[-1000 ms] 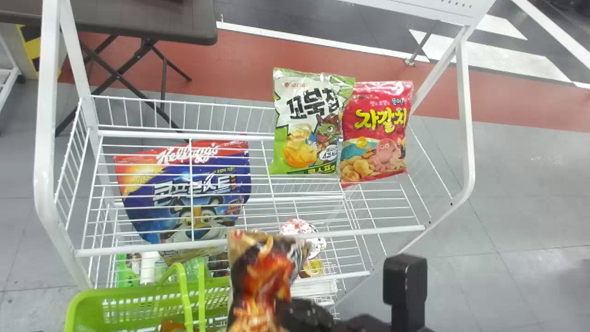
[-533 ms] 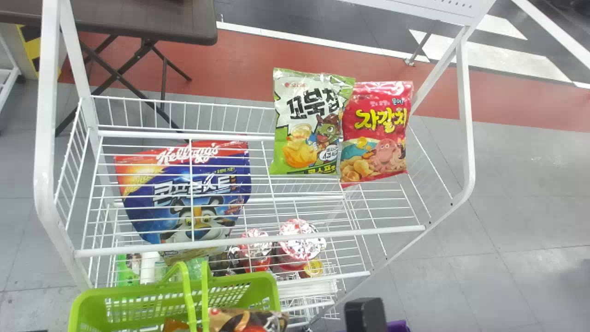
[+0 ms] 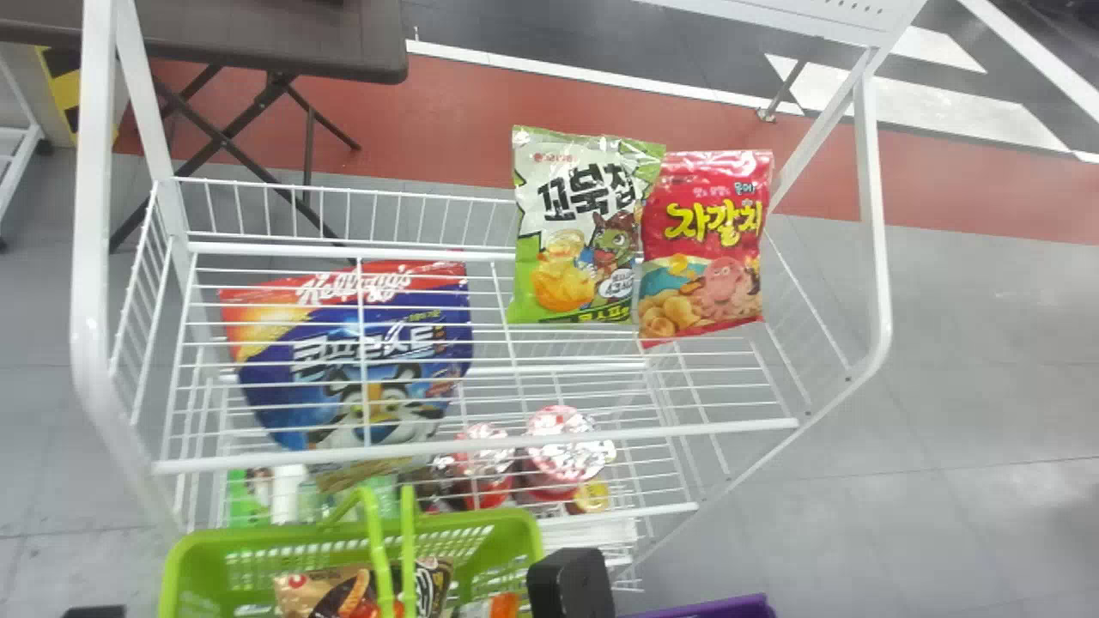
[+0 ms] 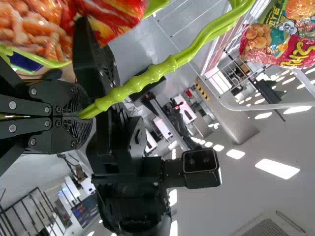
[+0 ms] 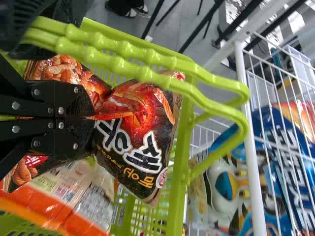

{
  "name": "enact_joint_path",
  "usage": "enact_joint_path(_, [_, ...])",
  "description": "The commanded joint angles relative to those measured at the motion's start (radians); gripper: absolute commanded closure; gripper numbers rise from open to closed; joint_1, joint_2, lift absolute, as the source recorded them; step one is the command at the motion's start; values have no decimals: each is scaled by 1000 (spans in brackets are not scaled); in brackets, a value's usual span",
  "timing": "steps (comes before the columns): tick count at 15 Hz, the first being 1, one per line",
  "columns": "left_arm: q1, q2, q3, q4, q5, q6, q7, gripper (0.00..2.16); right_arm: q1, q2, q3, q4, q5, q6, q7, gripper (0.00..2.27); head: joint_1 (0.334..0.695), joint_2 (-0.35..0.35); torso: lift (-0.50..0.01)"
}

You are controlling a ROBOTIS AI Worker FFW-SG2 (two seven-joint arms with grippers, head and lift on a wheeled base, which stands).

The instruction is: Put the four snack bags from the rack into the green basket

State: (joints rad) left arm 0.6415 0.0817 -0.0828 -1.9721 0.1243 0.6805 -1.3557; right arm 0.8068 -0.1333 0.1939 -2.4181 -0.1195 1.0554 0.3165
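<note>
At the head view's bottom edge, black parts of my right gripper (image 3: 571, 585) stand over the green basket (image 3: 206, 549); a dark bit of my left gripper (image 3: 94, 612) shows at bottom left. The brown-black snack bag (image 3: 322, 590) is inside the basket. In the right wrist view my right gripper (image 5: 91, 117) is shut on a fold of that bag (image 5: 135, 142), beside an orange package (image 5: 54, 209). In the left wrist view my left gripper (image 4: 81, 117) is shut on the basket handle (image 4: 147, 76). A green-white bag (image 3: 579, 227) and a red bag (image 3: 704, 249) hang at the rack.
The white wire rack (image 3: 472, 448) stands behind the basket, its post close to the handle in the right wrist view. A blue cereal bag (image 3: 361, 360) and foil-topped cups (image 3: 562, 451) are in the rack. A purple object (image 3: 730, 608) lies at the bottom edge.
The right gripper has come down and to the left, carrying the brown-black bag from above the basket's right side into it. The basket has shifted slightly to the right.
</note>
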Motion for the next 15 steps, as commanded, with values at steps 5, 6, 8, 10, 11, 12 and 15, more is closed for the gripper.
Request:
enact_joint_path(5, [0, 0, -11, -1, -8, 0, 3, 2027, 35, -26, -74, -7, 3, -154, 7, 56, 695, -315, -7])
enact_joint_path(6, [0, 0, -14, -2, -8, 0, 3, 2024, 35, -25, -97, -7, 1, -200, 7, 63, 695, -331, -7])
enact_joint_path(8, [3, 0, -17, -1, -8, 0, 1, 2027, 35, -16, -151, 19, 1, -439, -13, 93, 695, -350, -7])
enact_joint_path(10, [7, 0, -23, -2, -9, 0, -2, 2027, 8, -2, -185, 62, -3, -639, -51, 93, 695, -350, -7])
enact_joint_path(11, [10, 0, -25, -2, -12, 0, -2, 2027, -21, 4, -192, 96, 0, -743, -86, 93, 695, -350, -7])
enact_joint_path(12, [12, 1, -28, -5, -15, 0, -3, 2027, -51, 12, -200, 129, 0, -850, -113, 93, 695, -350, -7])
enact_joint_path(15, [18, 6, -48, -21, -35, 9, -2, 2027, -176, 35, -218, 209, -5, -939, -201, 93, 695, -350, -7])
